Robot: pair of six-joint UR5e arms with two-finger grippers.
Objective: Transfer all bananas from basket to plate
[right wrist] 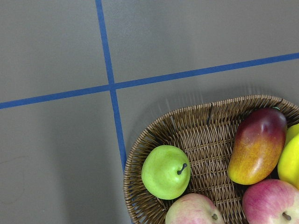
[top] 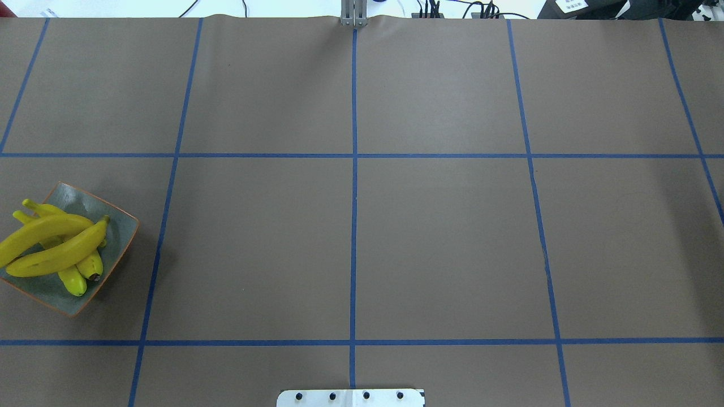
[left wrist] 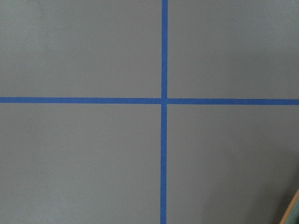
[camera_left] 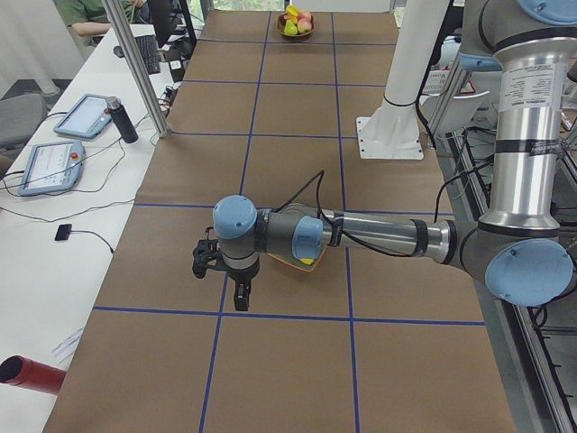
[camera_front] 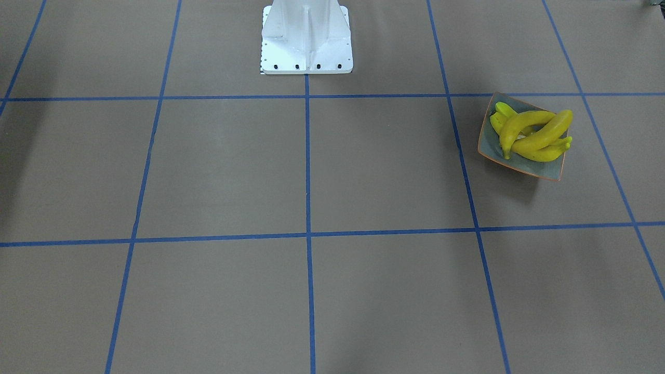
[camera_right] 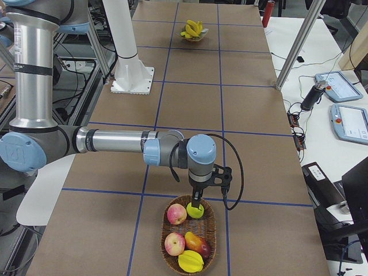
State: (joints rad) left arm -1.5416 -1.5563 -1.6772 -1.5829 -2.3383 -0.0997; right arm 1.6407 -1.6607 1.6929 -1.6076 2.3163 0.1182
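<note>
Near the tabletop's left edge my left arm reaches out level, wrist bent down, and the left gripper (camera_left: pixel 221 281) hangs beside the plate (camera_front: pixel 487 143). I cannot tell if its fingers are apart. My right gripper (camera_right: pixel 197 207) hangs over the basket (camera_right: pixel 211 224) near the right edge, its state equally unclear. The bananas (camera_front: pixel 535 136) lie on the plate, two crossing over the others, all slanted to that edge.

Directly below the right end effector (camera_right: pixel 196 203) sits a green fruit (camera_right: pixel 195 211), with a pink apple (camera_right: pixel 177 214) just beside it and a second pink apple (camera_right: pixel 175 244), a red-orange mango (camera_right: pixel 198 244) and a yellow fruit (camera_right: pixel 190 261) farther off, all above the brown desk (camera_right: pixel 253 144) gridded with blue tape (right wrist: pixel 111 86).
</note>
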